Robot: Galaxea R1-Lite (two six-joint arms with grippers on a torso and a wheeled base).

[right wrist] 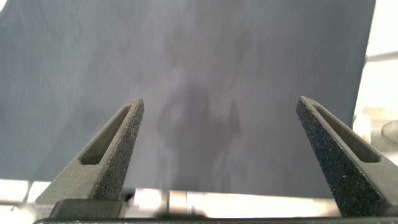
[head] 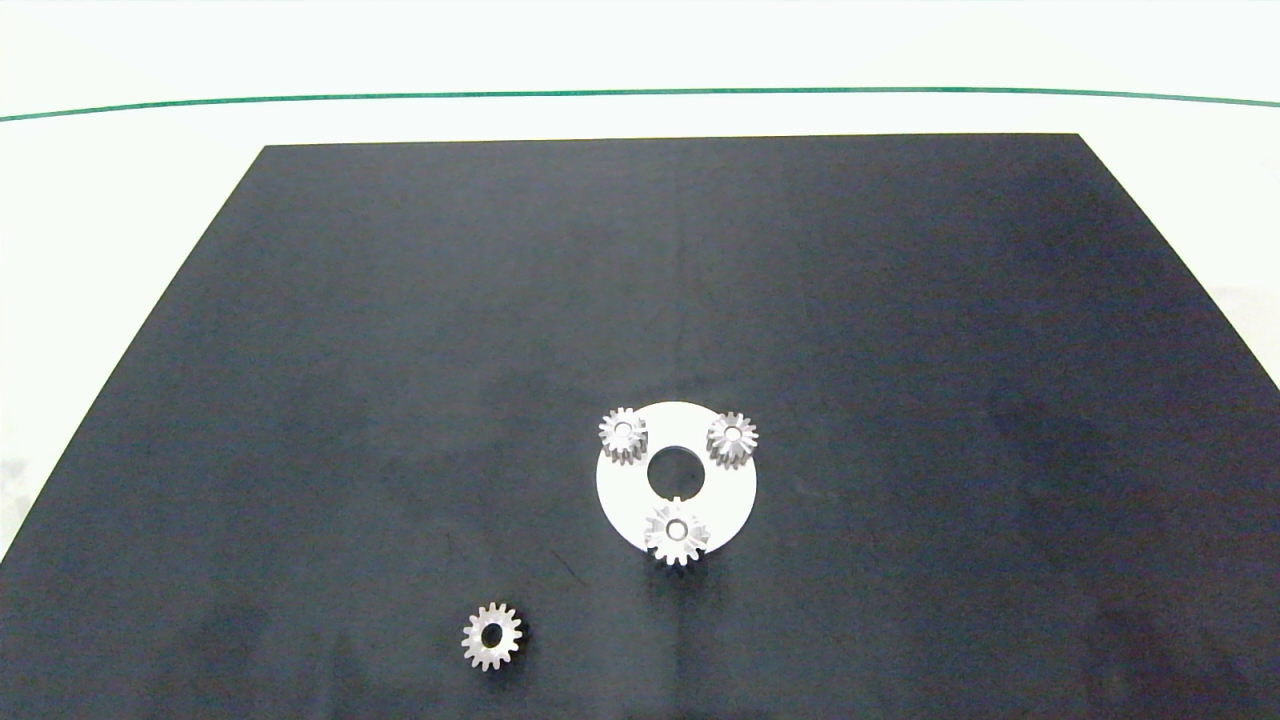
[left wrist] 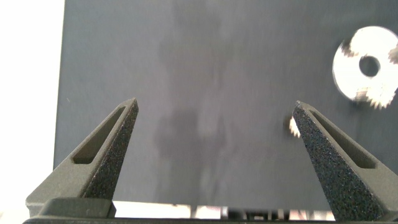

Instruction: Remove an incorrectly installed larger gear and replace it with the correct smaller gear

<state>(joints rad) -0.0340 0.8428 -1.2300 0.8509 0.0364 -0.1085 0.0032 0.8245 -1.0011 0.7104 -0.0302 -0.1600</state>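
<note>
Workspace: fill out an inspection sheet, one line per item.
Surface: black mat on a white table.
Job's things: white disc carries three gears; the larger gear sits on its near edge, two small gears on its far side. The smaller gear lies loose on the mat, nearer the left arm's side.
Clutter: nothing seen.
Grippers: left gripper open above the mat; right gripper open above bare mat; neither arm in the head view.
Cables: nothing seen.
Surroundings: green line across the table's far side.
</note>
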